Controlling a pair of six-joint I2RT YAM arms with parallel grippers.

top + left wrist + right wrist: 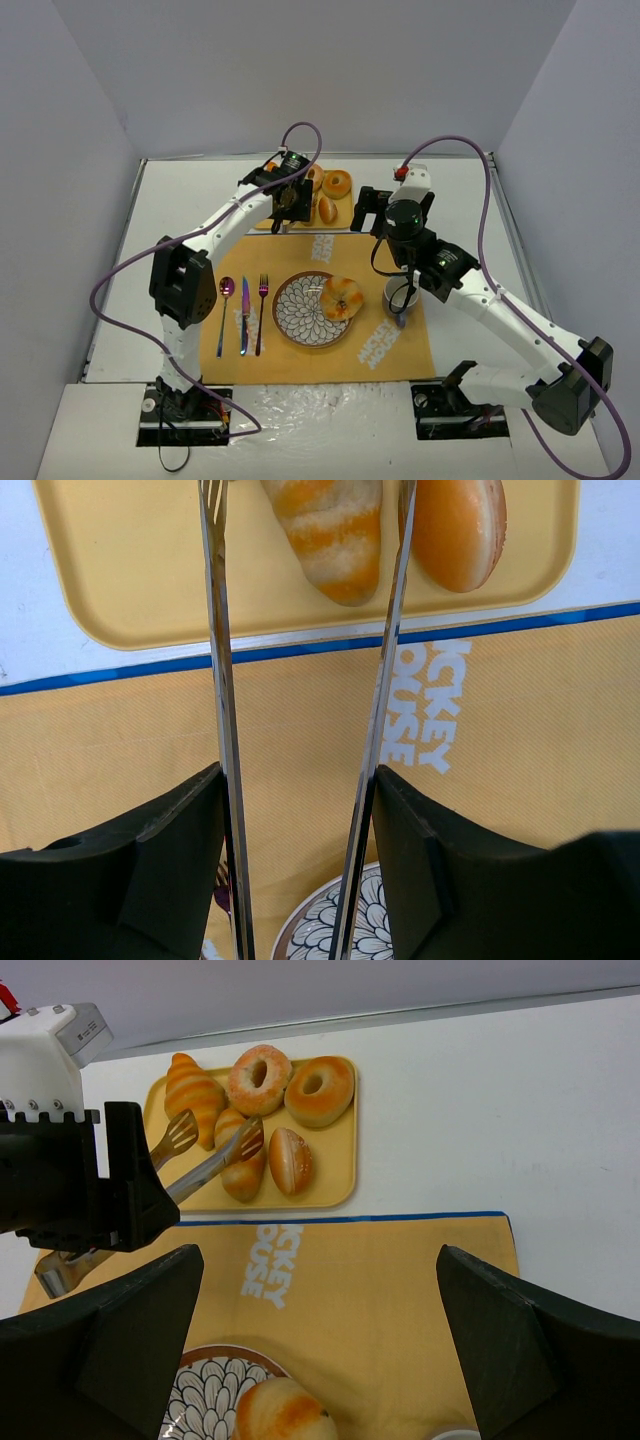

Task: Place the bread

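Round bun (pixel 342 297) lies on plate (pixel 293 322), ridged roll (pixel 330 530) on tray (pixel 130 580); left hand (pixel 298 790) grips tongs (pixel 222 680).

White table (pixel 460 200) carries an orange placemat (pixel 300 362) and a yellow tray (pixel 130 570).

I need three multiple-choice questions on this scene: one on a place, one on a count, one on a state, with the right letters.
1. Where does the round bun lie? A on the bare table; B on the plate; C in a cup.
2. How many ring doughnuts are on the tray? A one; B two; C four.
3. How is the right gripper? A open, empty; B shut on a spoon; C shut on a bun.
Answers: 1 B, it rests on the patterned face; 2 B, two rings lie side by side; 3 A, fingers wide apart, nothing between.
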